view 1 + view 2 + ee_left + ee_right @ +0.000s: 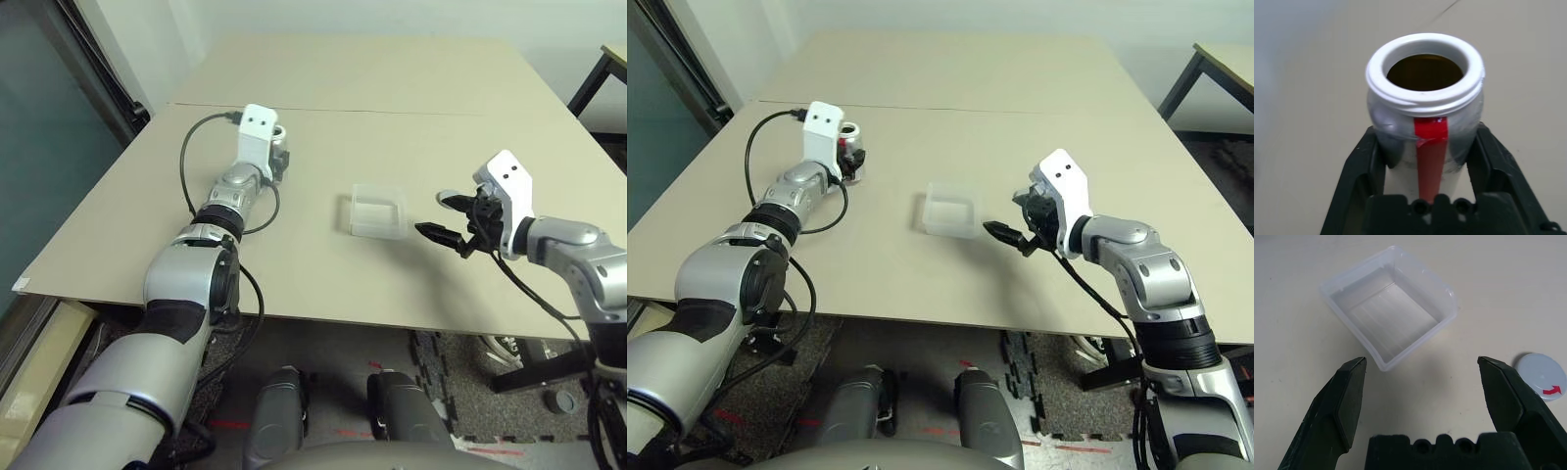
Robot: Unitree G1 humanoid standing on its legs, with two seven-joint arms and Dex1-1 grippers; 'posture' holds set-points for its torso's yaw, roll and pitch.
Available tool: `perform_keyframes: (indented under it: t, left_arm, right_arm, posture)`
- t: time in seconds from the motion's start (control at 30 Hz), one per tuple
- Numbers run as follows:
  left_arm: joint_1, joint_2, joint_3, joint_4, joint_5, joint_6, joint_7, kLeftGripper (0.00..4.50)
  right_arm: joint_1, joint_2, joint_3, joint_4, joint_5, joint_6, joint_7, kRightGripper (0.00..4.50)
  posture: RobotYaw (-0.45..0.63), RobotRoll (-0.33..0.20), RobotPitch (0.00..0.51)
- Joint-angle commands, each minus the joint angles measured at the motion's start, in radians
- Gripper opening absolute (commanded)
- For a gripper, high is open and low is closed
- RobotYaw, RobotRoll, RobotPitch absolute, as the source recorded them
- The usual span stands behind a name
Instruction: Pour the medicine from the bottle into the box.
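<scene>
Counting one bottle (pixel 1425 122) pinched by left gripper (pixel 1425 161), one box (pixel 378 212), one cap (pixel 1541 383); right gripper (pixel 1420 396) spread, near box.

Beige table (pixel 392 88) w/ a seam across it (far side); dark table leg (pixel 592 83) at right bkgd.

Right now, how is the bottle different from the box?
The bottle is round and silvery with a red strip; the box is squarish and see-through. The bottle is clamped in the left gripper, while the box sits free on the table, in front of the open right gripper. The bottle is tall and narrow; the box is low and wide. Both are open on top: the bottle's cap lies on the table.
</scene>
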Motion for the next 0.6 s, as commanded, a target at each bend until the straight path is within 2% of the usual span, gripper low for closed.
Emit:
perform_keyframes:
  t: [0.03, 0.1, 0.17, 0.4, 0.6]
  left_arm:
    - [-0.067, -0.014, -0.201, -0.023, 0.213, -0.141, 0.077, 2.48]
    - [-0.115, -0.023, -0.385, -0.026, 0.395, -0.208, 0.179, 2.48]
    - [-0.140, -0.037, -0.526, -0.022, 0.528, -0.253, 0.263, 2.48]
    - [-0.125, -0.057, -0.810, -0.013, 0.788, -0.304, 0.467, 2.48]
    - [-0.102, -0.063, -0.906, 0.003, 0.879, -0.244, 0.558, 2.48]
  right_arm:
    - [0.006, -0.003, -0.020, -0.020, 0.009, 0.011, -0.008, 4.50]
    - [0.003, 0.002, -0.017, -0.017, 0.010, 0.009, -0.013, 4.50]
    - [0.000, 0.006, -0.016, -0.013, 0.010, 0.005, -0.016, 4.50]
    - [-0.005, 0.016, -0.020, -0.010, 0.008, -0.003, -0.029, 4.50]
    - [0.005, 0.032, -0.020, -0.016, 0.009, -0.005, -0.041, 4.50]
  posture:
    - [-0.15, 0.000, 0.076]
    - [-0.15, 0.000, 0.075]
    - [-0.16, 0.000, 0.072]
    - [-0.20, 0.000, 0.073]
    - [-0.19, 0.000, 0.075]
